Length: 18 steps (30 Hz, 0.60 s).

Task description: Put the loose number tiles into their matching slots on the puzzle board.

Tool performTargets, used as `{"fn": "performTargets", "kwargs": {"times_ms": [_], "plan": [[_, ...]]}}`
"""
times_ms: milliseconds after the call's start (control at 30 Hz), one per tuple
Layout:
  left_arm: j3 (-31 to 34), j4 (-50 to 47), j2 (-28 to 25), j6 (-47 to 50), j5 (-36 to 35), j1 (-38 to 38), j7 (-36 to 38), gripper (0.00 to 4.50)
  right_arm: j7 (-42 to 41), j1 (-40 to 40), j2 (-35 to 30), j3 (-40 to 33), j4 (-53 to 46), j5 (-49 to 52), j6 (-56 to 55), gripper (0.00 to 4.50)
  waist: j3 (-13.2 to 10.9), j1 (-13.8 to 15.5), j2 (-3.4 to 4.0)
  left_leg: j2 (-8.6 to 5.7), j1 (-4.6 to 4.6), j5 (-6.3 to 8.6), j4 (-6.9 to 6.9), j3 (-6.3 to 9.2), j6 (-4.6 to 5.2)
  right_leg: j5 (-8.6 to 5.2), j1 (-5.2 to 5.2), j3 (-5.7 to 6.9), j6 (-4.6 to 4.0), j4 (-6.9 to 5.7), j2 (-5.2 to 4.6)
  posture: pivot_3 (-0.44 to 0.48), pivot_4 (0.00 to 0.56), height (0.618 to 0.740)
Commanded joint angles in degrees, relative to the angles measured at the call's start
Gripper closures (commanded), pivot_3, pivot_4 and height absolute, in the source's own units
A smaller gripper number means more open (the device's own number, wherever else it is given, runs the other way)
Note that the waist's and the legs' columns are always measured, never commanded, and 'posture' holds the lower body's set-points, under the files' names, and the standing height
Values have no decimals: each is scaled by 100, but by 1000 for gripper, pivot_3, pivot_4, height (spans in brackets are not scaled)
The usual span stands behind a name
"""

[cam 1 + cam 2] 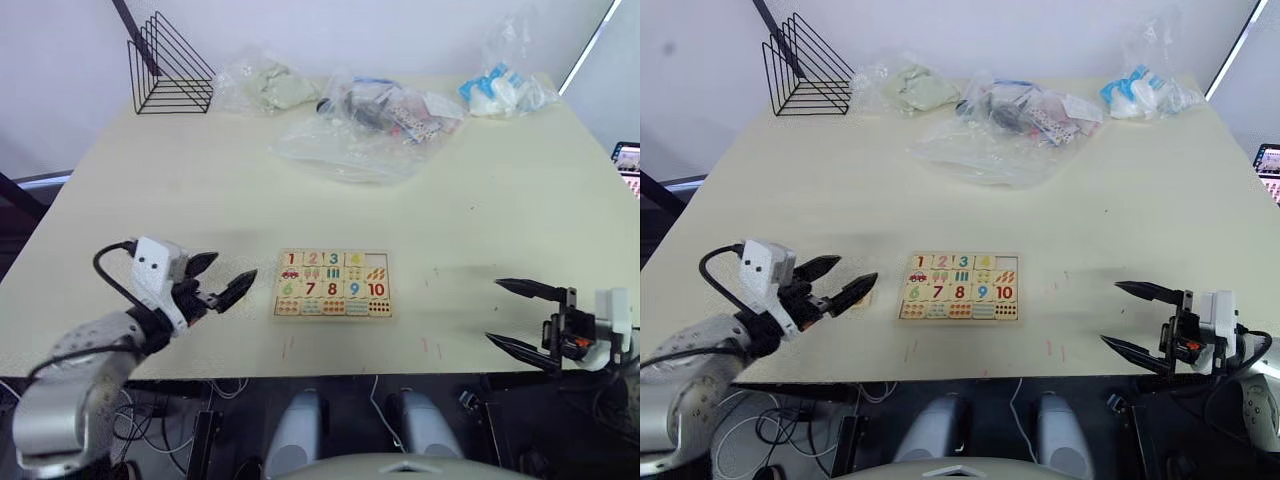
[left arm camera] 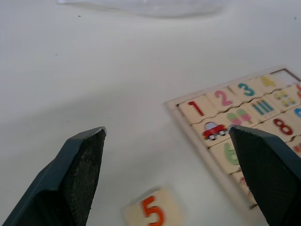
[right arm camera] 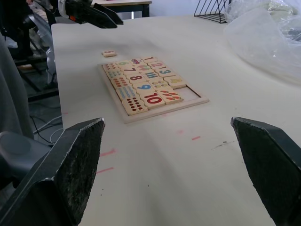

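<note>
Number 5 tile (image 2: 154, 212): thin, light, stiff wood, lying flat just beneath the wide-open, empty left gripper (image 2: 167, 179). Probably slippery; pinch opposite edges. Right gripper (image 1: 527, 318) likewise open, empty.

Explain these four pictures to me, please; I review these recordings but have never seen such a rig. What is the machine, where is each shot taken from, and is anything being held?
This is a humanoid robot with two arms, each ending in two black fingers. The two wide pictures come from a camera on its head, looking down over a pale table. The two close pictures come from cameras on its wrists, looking out between the fingers.

The left gripper and right gripper are both open and hold nothing.

On the table lies the puzzle board, with tiles 1 to 4 seated in its top row and the last slot bare. One loose number tile, the 5, lies on the table beside the board, below the left gripper. At the far edge are plastic bags and a wire rack.
</note>
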<state>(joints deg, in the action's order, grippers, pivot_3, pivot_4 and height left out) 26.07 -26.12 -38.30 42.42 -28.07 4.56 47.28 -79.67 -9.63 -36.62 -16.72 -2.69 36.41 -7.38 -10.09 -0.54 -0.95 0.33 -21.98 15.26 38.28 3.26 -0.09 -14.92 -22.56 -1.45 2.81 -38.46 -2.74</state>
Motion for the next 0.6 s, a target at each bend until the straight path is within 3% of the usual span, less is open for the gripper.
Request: {"fn": "performTargets", "kwargs": {"times_ms": [33, 267, 367, 600], "plan": [[-199, 1175, -757, -1281, -34, -327, 1655, 82, 34, -74, 27, -98, -231, 47, -118, 0, -1, -4, 2, -1, 1, 0, -1, -5, 0, 0, 0, -1, 0, 1, -1, 0, 150, 740], [-1054, 3531, -1600, -3426, 13, -1219, 4324, 82, 81, -88, 82, -89, -252, 10, -183, 0, -2, -16, 4, 4, 1, 0, -12, -19, 1, 1, -1, -3, 2, 19, 0, 0, 150, 740], [-2048, 4557, -2125, -4631, 0, -1683, 4522, 82, 101, -70, 112, -67, -265, -5, -192, 0, -2, -10, 4, 6, 0, 0, -11, -16, 1, 2, 0, -1, 2, 19, 2, 0, 150, 740], [-4151, 6385, -2568, -6251, -197, -3103, 4522, 82, 138, 0, 117, -24, -231, -30, -238, 0, -3, -13, 3, 4, -5, 0, -9, -15, 2, 4, -3, -3, 6, 20, 2, 0, 150, 740]]}}
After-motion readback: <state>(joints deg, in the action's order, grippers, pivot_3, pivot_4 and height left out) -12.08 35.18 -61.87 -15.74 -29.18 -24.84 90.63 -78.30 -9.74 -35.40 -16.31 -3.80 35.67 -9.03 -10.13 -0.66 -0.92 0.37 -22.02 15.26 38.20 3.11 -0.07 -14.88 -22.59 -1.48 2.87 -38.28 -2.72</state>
